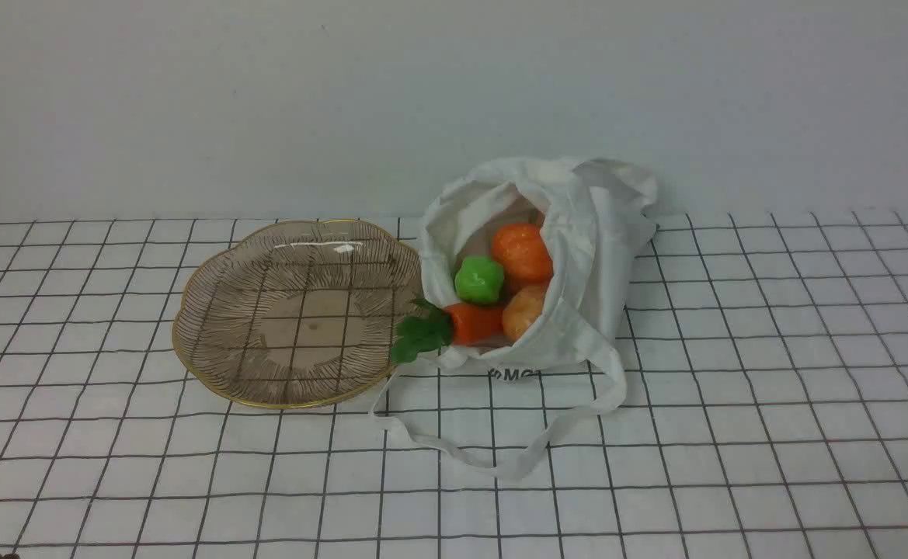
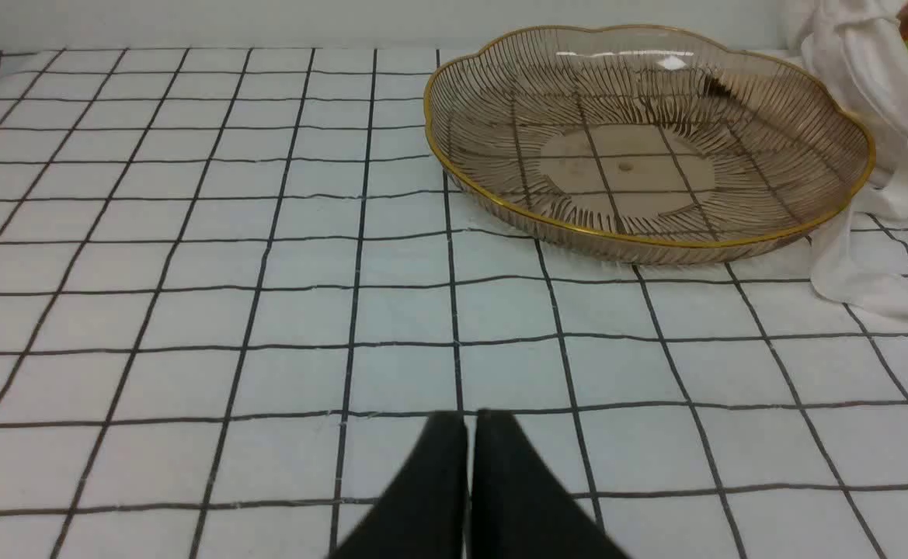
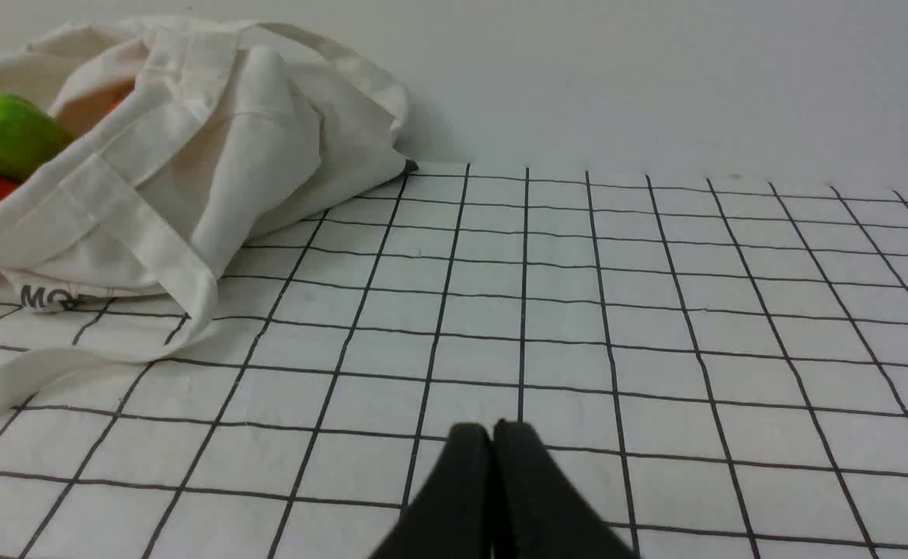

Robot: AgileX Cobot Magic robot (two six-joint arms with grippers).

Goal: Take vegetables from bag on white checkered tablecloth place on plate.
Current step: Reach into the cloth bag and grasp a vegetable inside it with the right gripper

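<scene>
Task not started yet. Plate (image 1: 296,310) is sitting empty on the white checkered tablecloth (image 1: 772,388), bag (image 1: 578,310) lying at its 3 o'clock. Carrot (image 1: 475,323), green ball (image 1: 478,279) and two orange balls (image 1: 521,252) are all sitting in the bag mouth. Left claw (image 2: 469,423) and right claw (image 3: 492,431) are both pinched closed, holding nothing.

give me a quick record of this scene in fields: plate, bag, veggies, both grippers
plate: empty, on the checkered tablecloth, left of the bag
bag: open toward the plate, strap trailing on the cloth
inside bag: green ball, far orange ball, near orange ball
carrot: body in the bag's mouth, leafy top sticking out by the plate's rim
left gripper: shut, empty, short of the plate
right gripper: shut, empty, right of the bag
</scene>
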